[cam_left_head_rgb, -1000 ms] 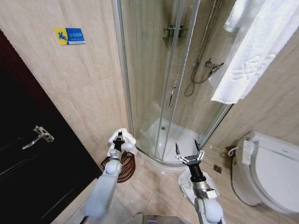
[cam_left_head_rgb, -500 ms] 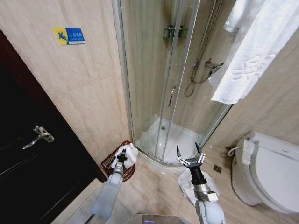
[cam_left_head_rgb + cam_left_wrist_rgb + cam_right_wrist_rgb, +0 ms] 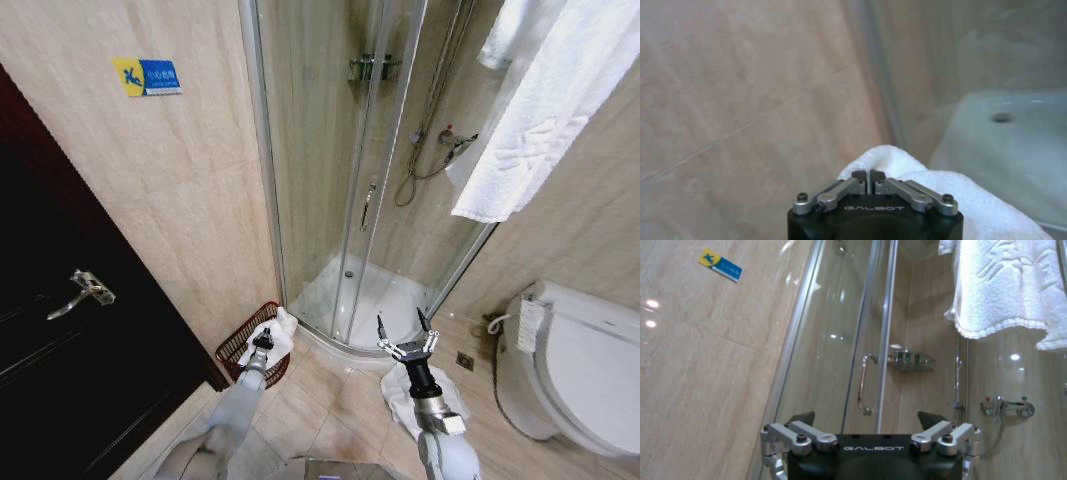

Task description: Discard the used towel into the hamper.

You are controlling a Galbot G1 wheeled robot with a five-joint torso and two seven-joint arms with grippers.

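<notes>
In the head view the white used towel [image 3: 279,328] hangs low over the far rim of the hamper [image 3: 238,349], a small reddish-brown wire basket on the floor by the shower corner. My left gripper [image 3: 263,340] is just above the basket and shut on the towel. In the left wrist view the fingers [image 3: 869,176] are pressed together with the towel [image 3: 960,200] bunched just beyond them. My right gripper [image 3: 405,336] stands open and upright in front of the shower, holding nothing; in its wrist view the right gripper [image 3: 867,419] shows its fingers spread wide.
A second white cloth [image 3: 398,392] lies on the tiles under my right arm. A toilet [image 3: 585,365] stands at the right, a dark door [image 3: 70,330] at the left, the glass shower enclosure [image 3: 340,180] ahead. A white towel [image 3: 535,120] hangs high on the right wall.
My left gripper has come down with the towel, from above the hamper to its rim. The right arm has barely moved.
</notes>
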